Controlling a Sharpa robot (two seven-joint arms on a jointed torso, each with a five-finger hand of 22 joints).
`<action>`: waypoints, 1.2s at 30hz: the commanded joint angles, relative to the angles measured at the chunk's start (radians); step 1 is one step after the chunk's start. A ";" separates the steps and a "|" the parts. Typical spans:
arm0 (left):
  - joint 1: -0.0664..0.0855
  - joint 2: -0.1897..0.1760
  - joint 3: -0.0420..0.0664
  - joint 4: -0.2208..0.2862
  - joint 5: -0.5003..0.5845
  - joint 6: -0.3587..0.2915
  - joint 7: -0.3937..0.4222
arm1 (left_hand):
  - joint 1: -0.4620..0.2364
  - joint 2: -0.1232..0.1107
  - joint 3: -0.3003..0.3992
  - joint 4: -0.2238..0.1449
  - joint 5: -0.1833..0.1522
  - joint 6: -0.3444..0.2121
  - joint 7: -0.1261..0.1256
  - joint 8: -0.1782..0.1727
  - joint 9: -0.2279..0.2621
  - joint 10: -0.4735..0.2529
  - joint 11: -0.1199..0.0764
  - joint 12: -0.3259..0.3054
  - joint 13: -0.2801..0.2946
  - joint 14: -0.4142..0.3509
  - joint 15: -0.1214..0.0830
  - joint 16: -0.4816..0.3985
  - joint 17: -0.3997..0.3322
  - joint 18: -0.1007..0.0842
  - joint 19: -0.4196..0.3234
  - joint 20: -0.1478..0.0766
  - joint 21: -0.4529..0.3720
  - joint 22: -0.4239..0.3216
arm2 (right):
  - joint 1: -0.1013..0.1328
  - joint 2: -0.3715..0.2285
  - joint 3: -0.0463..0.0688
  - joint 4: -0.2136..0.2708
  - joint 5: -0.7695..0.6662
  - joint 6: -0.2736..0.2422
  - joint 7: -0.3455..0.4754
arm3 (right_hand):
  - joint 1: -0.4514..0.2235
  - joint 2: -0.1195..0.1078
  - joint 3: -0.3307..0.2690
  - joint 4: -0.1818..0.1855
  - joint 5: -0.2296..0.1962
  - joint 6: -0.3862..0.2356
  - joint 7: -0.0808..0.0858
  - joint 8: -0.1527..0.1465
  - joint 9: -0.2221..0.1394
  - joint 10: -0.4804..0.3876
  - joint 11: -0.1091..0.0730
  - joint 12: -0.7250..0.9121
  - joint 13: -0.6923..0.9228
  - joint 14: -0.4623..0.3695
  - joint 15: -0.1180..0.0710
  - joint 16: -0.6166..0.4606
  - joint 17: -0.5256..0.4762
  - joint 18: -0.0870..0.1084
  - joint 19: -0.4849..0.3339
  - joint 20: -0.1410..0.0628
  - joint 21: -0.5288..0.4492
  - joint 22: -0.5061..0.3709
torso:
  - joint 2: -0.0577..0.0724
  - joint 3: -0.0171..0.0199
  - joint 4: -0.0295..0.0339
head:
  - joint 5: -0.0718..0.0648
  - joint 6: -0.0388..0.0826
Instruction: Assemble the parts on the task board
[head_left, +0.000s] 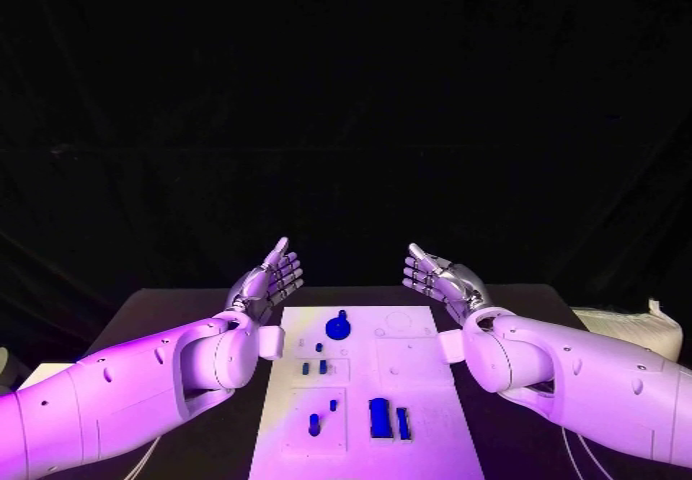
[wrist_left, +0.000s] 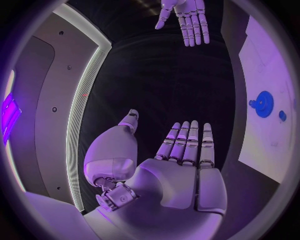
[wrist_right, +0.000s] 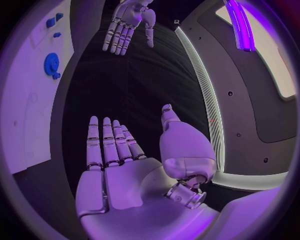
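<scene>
Black cloth backs our black desk (head_left: 173, 310), and on it, between our two arms, lies the white rectangular task board (head_left: 418, 400). Our left hand (head_left: 268, 278) hovers raised beside the board's far left corner, palm facing inward, its fingers (wrist_left: 187, 140) straight and slightly apart, holding nothing. Our right hand (head_left: 440, 278) mirrors it beside the far right corner, fingers (wrist_right: 106, 140) likewise extended and empty (the two palms face each other, well apart). On the board we see a round blue gear-like part (head_left: 339, 326) near the far end, several small blue pegs (head_left: 313, 367) in the middle, and two upright blue blocks (head_left: 387, 418) nearer us, beside another small blue piece (head_left: 315, 424).
</scene>
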 joint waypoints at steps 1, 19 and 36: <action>-0.011 -0.014 0.009 0.060 -0.105 -0.200 0.030 | -0.206 0.003 -0.040 0.000 -0.006 -0.152 -0.096 -0.007 -0.004 -0.157 -0.050 -0.019 -0.004 -0.143 -0.035 -0.037 -0.006 -0.033 -0.117 -0.042 -0.007 -0.065 | -0.003 -0.012 -0.004 0.052 0.087 -0.159 0.097 | -0.235 -0.004 0.008 -0.009 -0.009 -0.148 -0.072 -0.007 -0.022 -0.167 -0.028 -0.007 -0.009 -0.178 -0.008 -0.008 -0.050 -0.032 -0.169 -0.102 -0.008 -0.035 | -0.002 0.0014 0.0007 | 0.000 0.000; -0.031 -0.039 0.021 0.152 -0.163 -0.324 0.041 | -0.435 0.003 -0.126 0.000 -0.006 -0.323 -0.096 -0.007 -0.004 -0.331 -0.050 -0.019 -0.004 -0.303 -0.035 -0.118 -0.006 -0.109 -0.246 -0.129 -0.007 -0.204 | -0.007 -0.024 -0.009 0.100 0.112 -0.207 0.120 | -0.493 -0.004 0.008 -0.009 -0.009 -0.310 -0.072 -0.007 -0.022 -0.351 -0.028 -0.007 -0.009 -0.373 -0.008 -0.008 -0.050 -0.107 -0.354 -0.102 -0.008 -0.109 | -0.002 0.0014 0.0007 | 0.000 0.000; -0.031 -0.039 0.021 0.152 -0.163 -0.324 0.041 | -0.538 0.003 -0.126 0.000 -0.006 -0.399 -0.096 -0.007 -0.004 -0.409 -0.050 -0.019 -0.004 -0.375 -0.035 -0.118 -0.006 -0.109 -0.368 -0.129 -0.007 -0.204 | -0.007 -0.024 -0.009 0.100 0.112 -0.207 0.120 | -0.612 -0.004 0.008 -0.009 -0.009 -0.383 -0.072 -0.007 -0.022 -0.436 -0.028 -0.007 -0.009 -0.463 -0.008 -0.008 -0.050 -0.107 -0.439 -0.102 -0.008 -0.109 | -0.002 0.0014 0.0007 | 0.000 0.000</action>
